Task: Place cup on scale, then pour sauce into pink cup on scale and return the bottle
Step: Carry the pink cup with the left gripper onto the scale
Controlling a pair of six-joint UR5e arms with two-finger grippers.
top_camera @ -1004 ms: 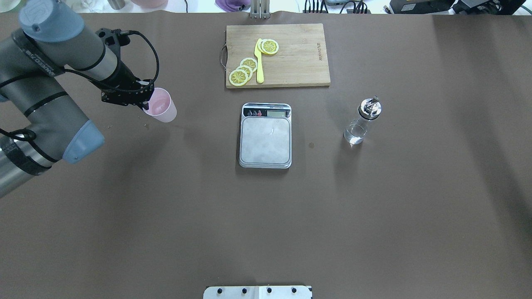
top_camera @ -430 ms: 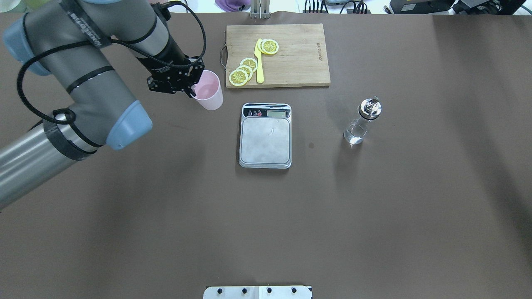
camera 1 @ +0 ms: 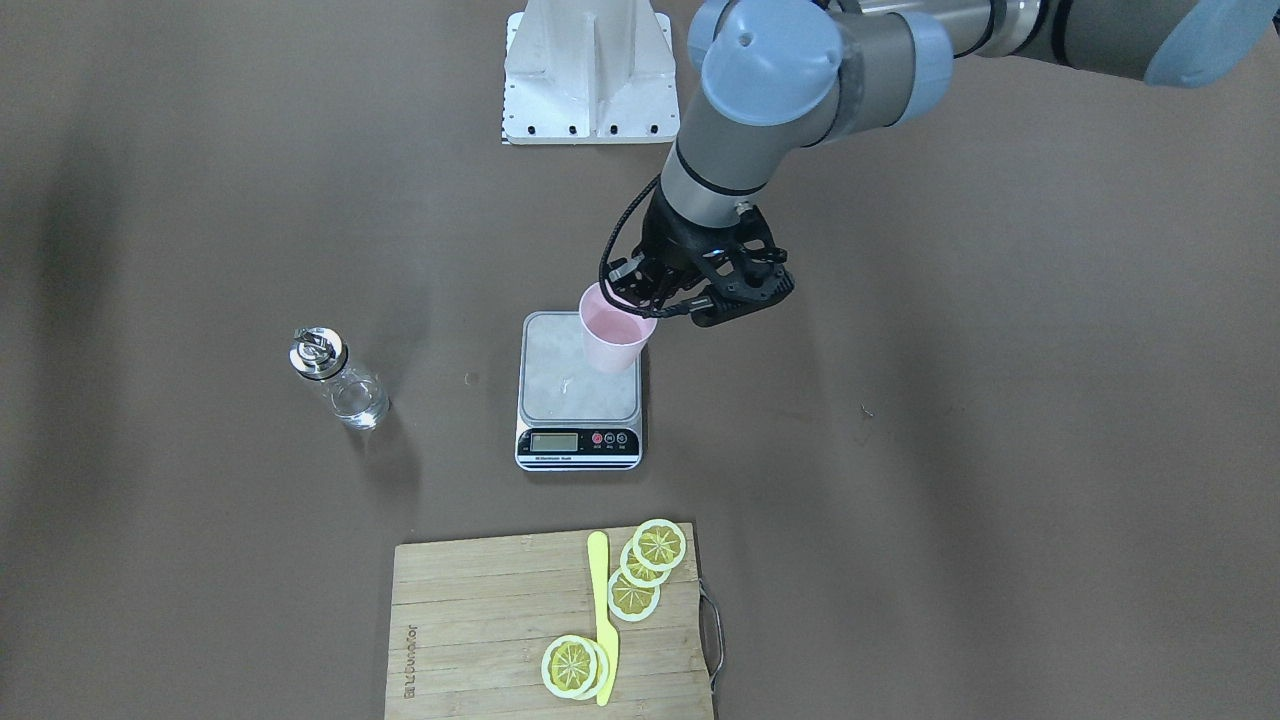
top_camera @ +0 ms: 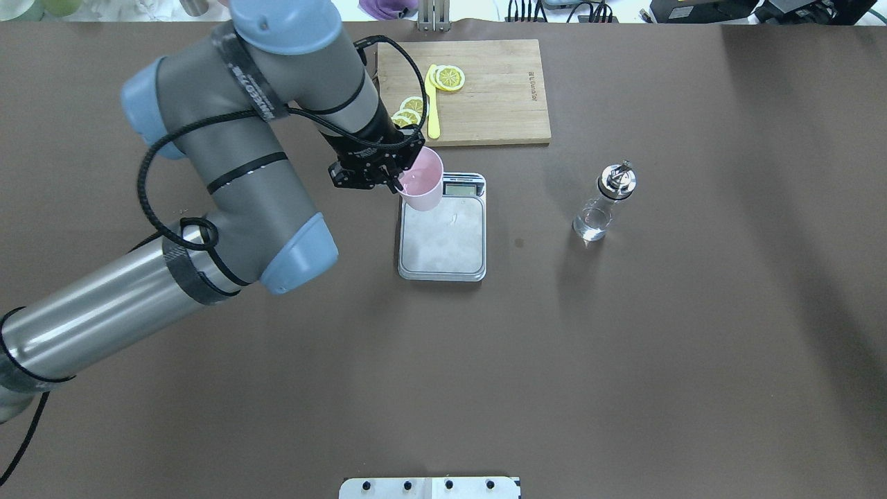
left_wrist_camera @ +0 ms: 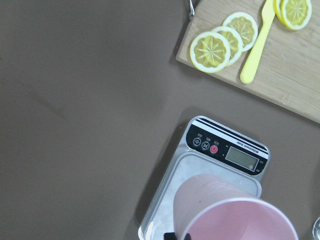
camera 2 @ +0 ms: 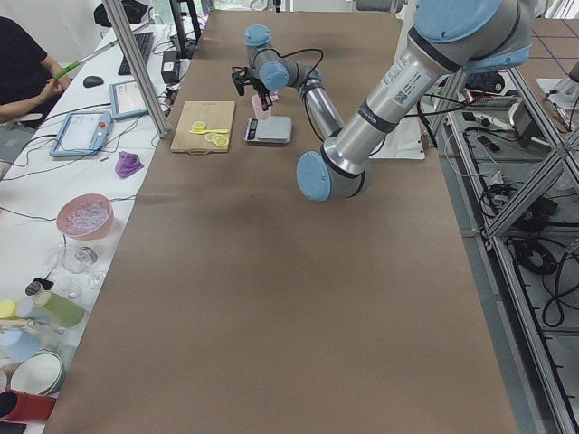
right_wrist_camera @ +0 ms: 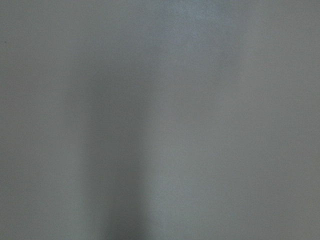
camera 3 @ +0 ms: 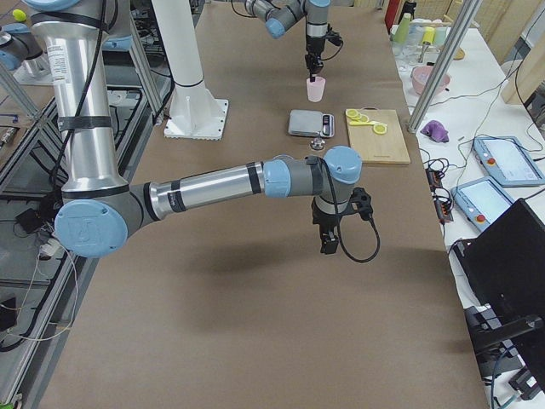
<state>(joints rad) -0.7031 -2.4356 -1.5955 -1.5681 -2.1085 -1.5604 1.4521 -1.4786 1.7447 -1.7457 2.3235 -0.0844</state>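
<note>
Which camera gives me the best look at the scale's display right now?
Left wrist view: the scale's display is closest and unobstructed, clear of the held cup. Front-facing shows it clear but small; overhead has the cup covering the buttons beside it; side views show it tiny.

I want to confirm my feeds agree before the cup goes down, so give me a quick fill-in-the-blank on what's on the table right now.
1. The left tool holds the ___ cup.
2. The bottle stands untouched on the robot's ___ side of the scale.
3. On the cutting board, a ___ knife lies beside the lemon slices.

Missing words: pink; right; yellow.
</note>
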